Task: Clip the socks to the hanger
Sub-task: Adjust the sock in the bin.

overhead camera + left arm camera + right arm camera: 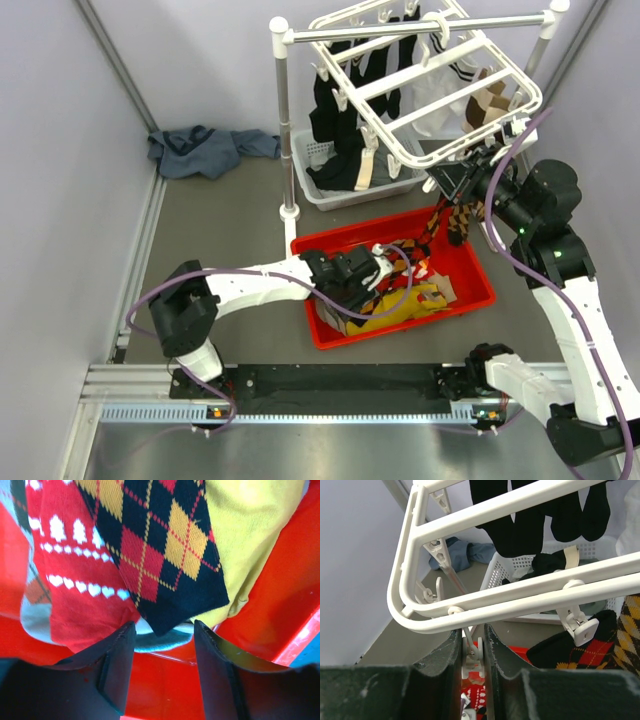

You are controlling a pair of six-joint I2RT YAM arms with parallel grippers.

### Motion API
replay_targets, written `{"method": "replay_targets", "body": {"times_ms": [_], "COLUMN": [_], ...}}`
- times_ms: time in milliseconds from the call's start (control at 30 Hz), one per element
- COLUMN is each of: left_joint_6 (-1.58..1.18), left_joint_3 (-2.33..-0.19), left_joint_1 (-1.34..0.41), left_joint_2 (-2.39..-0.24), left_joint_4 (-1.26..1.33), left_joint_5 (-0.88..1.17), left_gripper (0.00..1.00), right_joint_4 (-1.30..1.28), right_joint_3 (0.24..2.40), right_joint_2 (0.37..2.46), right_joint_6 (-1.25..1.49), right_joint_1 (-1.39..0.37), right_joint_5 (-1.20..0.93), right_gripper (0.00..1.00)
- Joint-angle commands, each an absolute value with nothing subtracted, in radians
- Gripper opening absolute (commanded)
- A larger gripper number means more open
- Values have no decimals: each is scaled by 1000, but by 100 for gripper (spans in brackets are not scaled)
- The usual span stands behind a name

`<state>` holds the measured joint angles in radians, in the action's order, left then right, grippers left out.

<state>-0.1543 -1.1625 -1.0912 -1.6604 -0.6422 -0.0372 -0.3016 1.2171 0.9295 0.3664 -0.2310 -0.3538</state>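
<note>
The white hanger [430,75] hangs from the rack's rod at the back right, with several dark socks on its clips. My right gripper [452,181] is at the hanger's near edge, shut on a small white clip [472,656] that dangles under the frame's bar [520,605]. A black argyle sock with red and orange diamonds [452,218] hangs from the neighbouring clip [581,626]. My left gripper [375,268] is open and empty, low in the red bin [478,262]. Its fingertips [125,635] are at the corner of the cuff of another black argyle sock [165,555].
The red bin also holds a red patterned sock [75,575] and a yellow sock [250,535]. A white basket [322,178] of dark clothes stands under the hanger. The rack's white post [285,120] rises left of the bin. A blue cloth [205,150] lies at the back left.
</note>
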Motion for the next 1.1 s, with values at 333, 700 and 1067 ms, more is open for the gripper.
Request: {"method": "replay_targets", "body": {"times_ms": [333, 700, 1067], "left_joint_6": [-46, -95, -366], "left_joint_3": [-1253, -1328, -1269], "left_joint_1": [-1058, -1040, -893], "left_joint_2": [-1758, -1747, -1591], "left_joint_4": [-736, -675, -407], "left_joint_5": [71, 164, 268], "left_gripper": [49, 13, 0], "right_joint_4": [-311, -311, -301], "right_joint_3": [1204, 1203, 1186], "right_joint_2": [920, 910, 897], "right_joint_6": [351, 347, 328], "right_joint_1": [-229, -227, -229], "right_joint_5": [-319, -307, -298], "right_gripper": [3, 3, 3]}}
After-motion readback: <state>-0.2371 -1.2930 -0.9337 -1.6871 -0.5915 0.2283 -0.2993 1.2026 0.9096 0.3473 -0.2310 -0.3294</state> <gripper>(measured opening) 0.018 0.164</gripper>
